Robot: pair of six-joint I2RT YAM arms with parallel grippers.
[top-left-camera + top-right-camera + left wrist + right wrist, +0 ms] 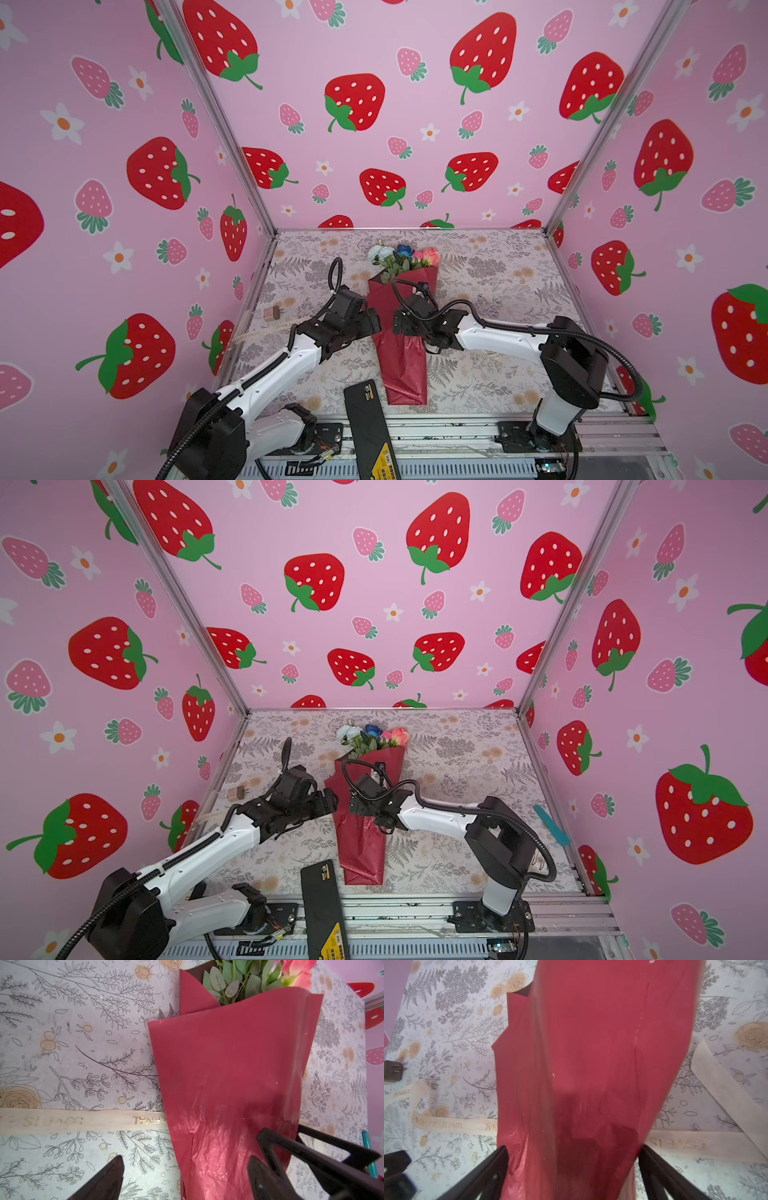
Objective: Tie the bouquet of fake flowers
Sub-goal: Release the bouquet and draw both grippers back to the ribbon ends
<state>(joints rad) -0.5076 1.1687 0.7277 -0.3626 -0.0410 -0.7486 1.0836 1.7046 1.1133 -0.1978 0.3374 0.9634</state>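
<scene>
On the floral-printed table (pixel 503 266) lie one small brown block (pixel 271 313) and one cream lettered ribbon (pixel 62 1121), which passes under the single bouquet of fake flowers (pixel 401 365) in dark red glossy paper. The bouquet lies mid-table, blooms toward the back wall. Two claws flank it: the left gripper (pixel 372 325) gapes wide; the right gripper (pixel 398 326) spreads astride the paper, perhaps touching. Free tabletop reaches the right edge.

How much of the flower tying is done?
Done: the bouquet is already wrapped in red and lies across the cream ribbon. In hand: nothing. The left pincer and right pincer are both open over it. Left: the ribbon lies flat on the table, with no knot yet.
</scene>
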